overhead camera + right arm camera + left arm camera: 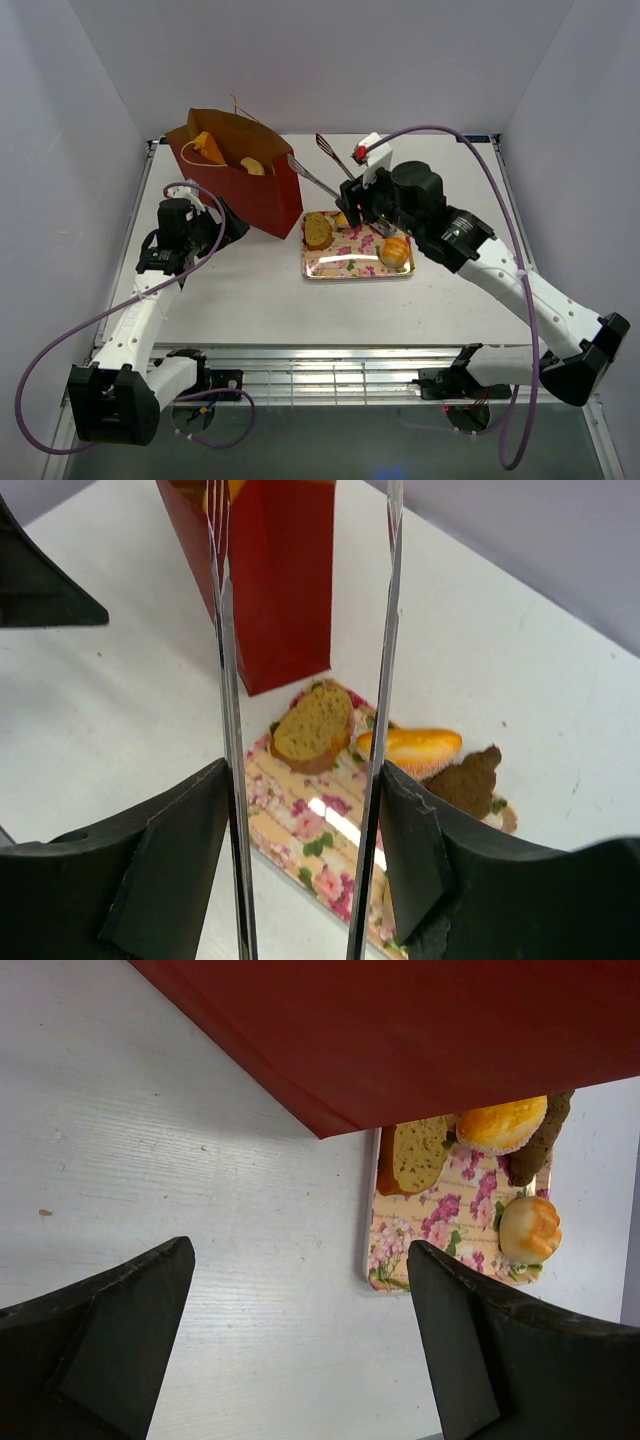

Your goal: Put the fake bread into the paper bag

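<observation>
- Dark red paper bag (250, 195) w/ thin cord handles stands upright, mouth open, on the white table (250, 300).
- Done so far: at least 2 pcs of glossy toy fake bread sit inside the bag, an orange pastry (210, 148) and a pale yellow one (252, 165). Anything deeper is hidden.
- Left to do: 4 pcs lie on the pink floral rectangular tray (345, 265) just right of the bag. The flat brown toast slice (318, 230) is nearest the bag, then a glossy orange roll (410, 748) and a dark brown piece (470, 778). The round golden bun (395, 251) is farthest from the bag.
- Right gripper (305, 780): clenched on long metal tongs (228, 680), one arm against each finger. Tongs gape w/ nothing between the tips, which reach up near the bag's right top edge.
- Left gripper (300, 1260): released, fingers spread wide, empty. It hovers well above the table by the bag's near side; can't tell if it touches.
- Judgement: approx. a third through. Next pick is prob. the toast slice, which lies closest to the bag.
</observation>
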Controlling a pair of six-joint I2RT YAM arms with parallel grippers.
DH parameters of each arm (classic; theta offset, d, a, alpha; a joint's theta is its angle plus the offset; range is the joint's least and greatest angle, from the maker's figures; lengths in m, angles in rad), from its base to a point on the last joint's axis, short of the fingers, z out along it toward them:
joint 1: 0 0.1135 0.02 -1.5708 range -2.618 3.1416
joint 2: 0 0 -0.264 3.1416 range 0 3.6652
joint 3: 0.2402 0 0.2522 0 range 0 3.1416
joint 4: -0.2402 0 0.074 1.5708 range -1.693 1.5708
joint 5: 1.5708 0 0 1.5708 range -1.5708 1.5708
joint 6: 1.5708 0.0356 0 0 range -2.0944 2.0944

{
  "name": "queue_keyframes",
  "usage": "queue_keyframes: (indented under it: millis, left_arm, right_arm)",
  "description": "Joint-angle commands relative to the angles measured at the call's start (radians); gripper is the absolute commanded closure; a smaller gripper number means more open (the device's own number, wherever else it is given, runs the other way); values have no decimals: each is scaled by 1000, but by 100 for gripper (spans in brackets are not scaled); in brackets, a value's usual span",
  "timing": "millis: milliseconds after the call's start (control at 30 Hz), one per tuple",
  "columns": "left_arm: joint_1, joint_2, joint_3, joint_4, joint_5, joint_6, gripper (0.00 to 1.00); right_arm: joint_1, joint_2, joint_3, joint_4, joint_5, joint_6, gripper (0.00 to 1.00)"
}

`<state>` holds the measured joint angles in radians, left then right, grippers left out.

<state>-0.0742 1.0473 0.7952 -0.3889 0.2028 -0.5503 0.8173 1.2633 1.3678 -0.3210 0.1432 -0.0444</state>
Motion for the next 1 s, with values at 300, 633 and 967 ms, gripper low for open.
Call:
queue_keyframes:
  millis: [300,633,967]
  left_arm:
    - [-3,-1,15,-8,-22,3,2]
    - [-4,5,15,-5,-8,3,2]
    - [-3,2,13,-2,3,1,2]
  right_arm:
    - [-21,-315,-421,111,213,172,36]
    - [-38,-363,-585,111,268,253,36]
    - [-78,-272,-589,148,236,320,36]
